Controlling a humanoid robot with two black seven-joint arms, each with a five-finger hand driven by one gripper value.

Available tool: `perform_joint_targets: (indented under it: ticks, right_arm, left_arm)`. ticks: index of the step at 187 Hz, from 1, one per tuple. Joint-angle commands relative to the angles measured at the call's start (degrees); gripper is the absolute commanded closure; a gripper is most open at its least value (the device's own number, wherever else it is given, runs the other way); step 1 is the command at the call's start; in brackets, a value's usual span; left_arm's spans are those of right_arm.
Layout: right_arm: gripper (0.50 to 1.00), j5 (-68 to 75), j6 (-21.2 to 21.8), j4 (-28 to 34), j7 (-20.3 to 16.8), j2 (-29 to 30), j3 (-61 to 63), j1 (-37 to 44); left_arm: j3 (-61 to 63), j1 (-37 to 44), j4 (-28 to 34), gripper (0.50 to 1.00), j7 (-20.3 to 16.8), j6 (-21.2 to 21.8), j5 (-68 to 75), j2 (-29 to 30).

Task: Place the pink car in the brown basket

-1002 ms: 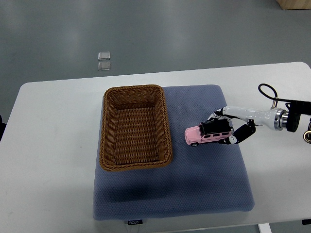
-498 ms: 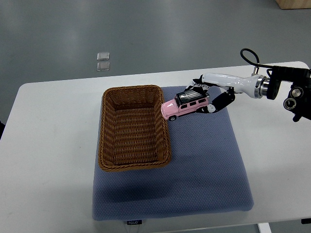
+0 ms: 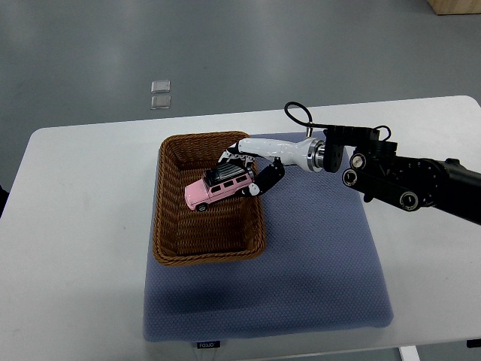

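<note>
Bright, even overhead light; soft shadows.

Car point(image 3: 214, 188) over basket point(image 3: 170, 226), on mat point(image 3: 316, 263)

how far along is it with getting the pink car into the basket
Nearly done: the pink car is picked up and sits over the inside of the brown basket, clear of the blue mat. In hand: the right hand grips the car. Left: lower it if it isn't resting on the weave, let go, and pull the arm out.
</note>
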Motion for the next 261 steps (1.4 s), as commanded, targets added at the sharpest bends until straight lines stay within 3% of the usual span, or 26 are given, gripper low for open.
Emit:
perform_joint_targets:
  ticks: [1,46,59,73,81,100,132,153,207,237,261]
  right_arm:
    - [1.0,-0.1,-1.6,-1.8,0.1,1.9,-1.5,-0.2]
    - [0.998,-0.3,-5.1,-5.3,0.2,5.8,-2.3,-2.0]
    - [0.8,-0.3,-5.6,-5.8,0.3,6.8,-2.2,-2.2]
    - [0.681,-0.2,-5.6,-6.1,0.3,7.1,-2.0,-2.2]
    - [0.634,-0.1,-5.5,-6.1,0.3,7.1,-2.0,-2.2]
    - [0.589,0.4,-5.2,-6.0,0.3,6.9,-1.8,-1.7]
    - [0.587,1.8,-5.1,-5.7,0.3,4.6,2.7,0.4]
    - [0.587,7.2,-5.0,-5.5,0.3,0.3,11.8,-0.1]
    - [0.587,39.8,-5.0,-5.6,0.4,-0.1,39.1,-16.4]
    - [0.587,53.8,-4.0,-6.6,0.7,0.9,42.7,-20.8]
    - [0.587,57.2,-3.0,-7.1,1.6,2.7,42.7,-22.4]
  left_arm:
    - [0.0,0.0,-0.1,0.5,0.0,0.0,0.0,0.0]
    - [0.0,0.0,0.0,0.5,0.0,0.0,0.0,0.0]
    - [-0.1,0.0,0.0,0.5,0.0,0.0,0.0,0.0]
    - [-0.1,0.0,0.1,0.5,0.0,0.0,0.0,0.0]
    - [-0.1,0.0,0.1,0.5,0.0,0.0,0.0,0.0]
    - [-0.1,0.0,0.1,0.5,0.0,0.0,0.0,0.0]
    - [-0.1,0.0,0.1,0.5,0.0,0.0,0.0,0.0]
    - [-0.1,0.0,0.1,0.5,0.0,0.0,0.0,0.0]
    - [0.0,0.0,0.0,0.5,0.0,0.0,0.0,0.0]
    - [0.0,0.0,0.1,0.5,0.0,0.0,0.0,0.0]
    - [0.0,0.0,0.3,0.5,0.0,0.0,0.0,0.0]
